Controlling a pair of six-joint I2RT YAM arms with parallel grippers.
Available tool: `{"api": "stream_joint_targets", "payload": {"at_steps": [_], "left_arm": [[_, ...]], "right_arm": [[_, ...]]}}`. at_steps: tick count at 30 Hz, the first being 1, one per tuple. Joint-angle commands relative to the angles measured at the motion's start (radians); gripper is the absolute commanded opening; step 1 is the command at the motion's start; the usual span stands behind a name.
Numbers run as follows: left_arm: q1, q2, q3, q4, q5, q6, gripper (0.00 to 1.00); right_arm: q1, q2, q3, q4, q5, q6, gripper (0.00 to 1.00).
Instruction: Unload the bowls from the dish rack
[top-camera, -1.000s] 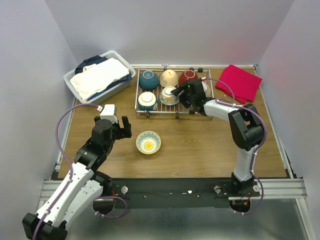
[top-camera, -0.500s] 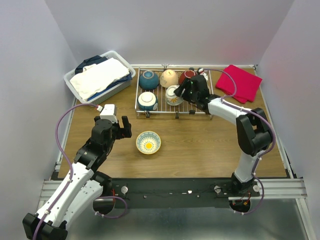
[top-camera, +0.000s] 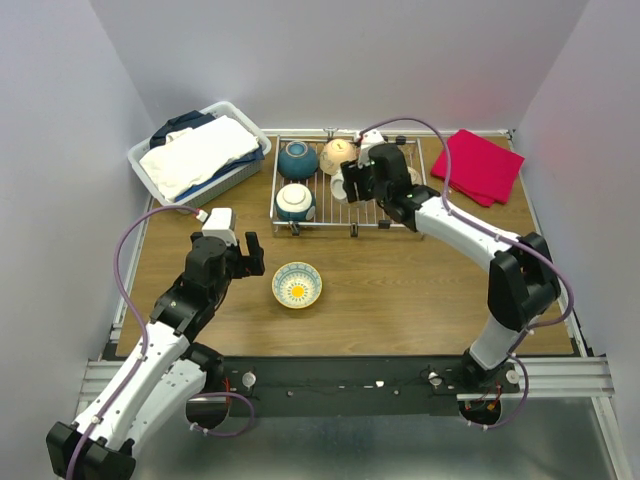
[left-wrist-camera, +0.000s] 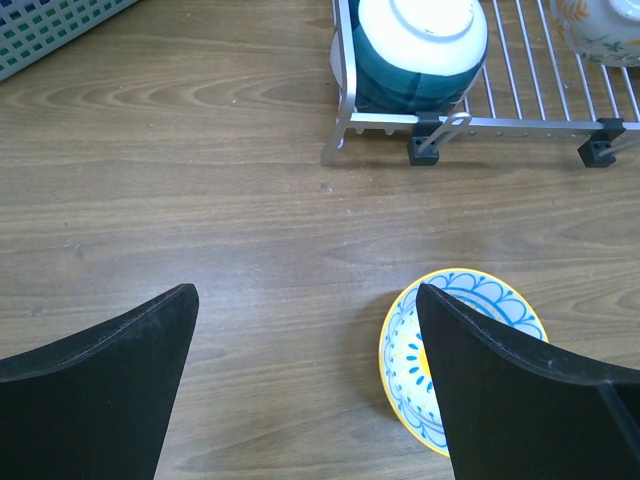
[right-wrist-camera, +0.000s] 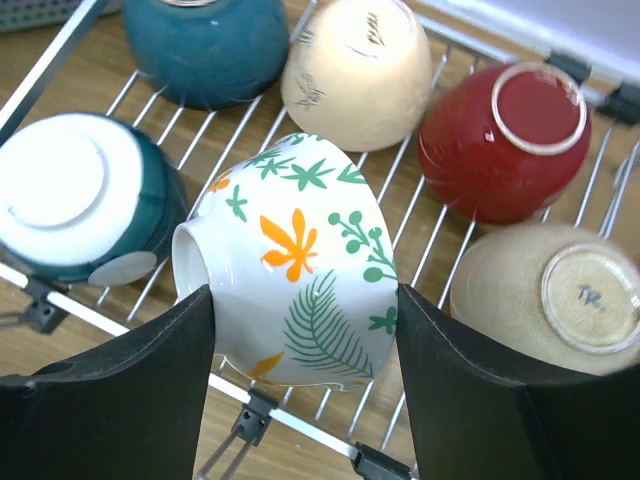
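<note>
Right gripper (right-wrist-camera: 303, 330) has lifted the floral bowl (right-wrist-camera: 290, 290) off the rack (top-camera: 320, 228). My fingers clamp it, tilted sideways just above the wires. Next: swing it to the table (left-wrist-camera: 200, 180) near the yellow bowl (left-wrist-camera: 408, 365) and release. Left gripper (left-wrist-camera: 305, 295) idle, fingers apart.

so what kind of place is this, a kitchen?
Likely a lab robot cell, not a kitchen: plain white walls box in a wooden table, a metal rail lines its near edge, and the dish rack, laundry basket and red cloth look staged.
</note>
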Motion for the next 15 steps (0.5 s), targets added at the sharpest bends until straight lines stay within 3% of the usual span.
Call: {"api": "stream_joint_targets", "payload": {"at_steps": [1, 8, 15], "left_arm": [[0.006, 0.006, -0.007, 0.021, 0.019, 0.011, 0.99], [0.008, 0.02, -0.007, 0.018, 0.016, 0.003, 0.99], [0.017, 0.015, -0.007, 0.012, 0.002, -0.009, 0.99]], "right_arm": [[0.092, -0.081, 0.005, 0.049, 0.131, -0.335, 0.43], [0.233, -0.118, -0.047, 0.156, 0.304, -0.581, 0.43], [0.388, -0.175, -0.191, 0.369, 0.468, -0.866, 0.43]]}}
